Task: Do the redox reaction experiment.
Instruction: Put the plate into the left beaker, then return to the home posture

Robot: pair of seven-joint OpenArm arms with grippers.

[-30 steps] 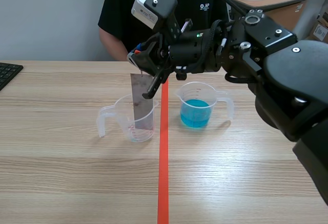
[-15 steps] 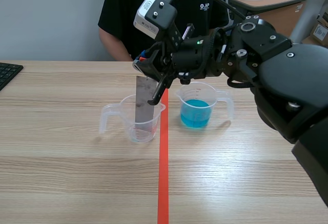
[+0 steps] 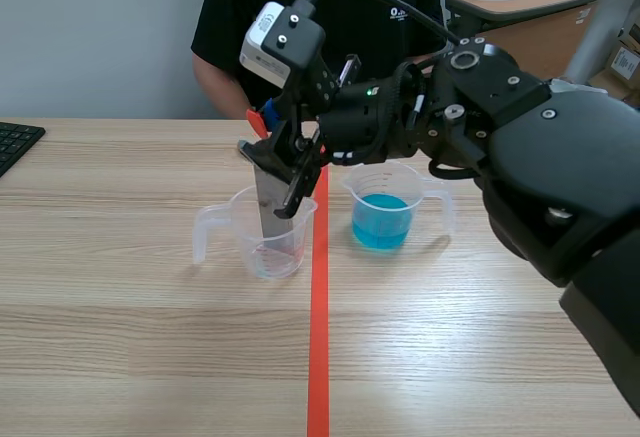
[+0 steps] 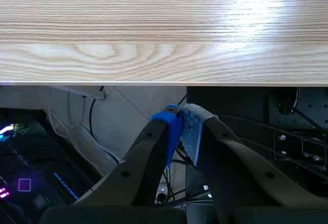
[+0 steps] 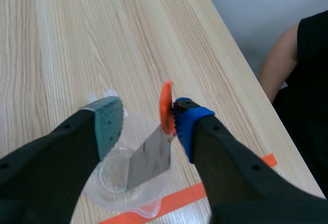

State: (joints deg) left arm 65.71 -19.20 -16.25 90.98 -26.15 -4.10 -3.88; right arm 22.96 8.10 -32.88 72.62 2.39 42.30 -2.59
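Metal strip [image 3: 271, 215] [image 5: 149, 158] – a flat, dull grey rectangle with brownish mottling – stands slightly tilted inside the clear handled beaker [image 3: 248, 239] on the desk [image 3: 150, 337], left of the orange tape line. The right tool [image 3: 280, 172] [image 5: 146, 119] hangs just over the strip's top edge, fingers partly open and gripping nothing. A second beaker [image 3: 383, 219] of blue liquid sits beyond the line. The left tool [image 4: 183, 126] is closed on nothing, pads together.

Small white print [image 3: 398, 14] on the chest of the person's black shirt [image 3: 235, 17], cut off by a black cable [image 3: 420, 15]; only a rounded first character like "O" and a dot legible. Faint reddish graduation marks on the clear measuring cup [image 3: 250, 247] near the worktop's middle, too small to read.
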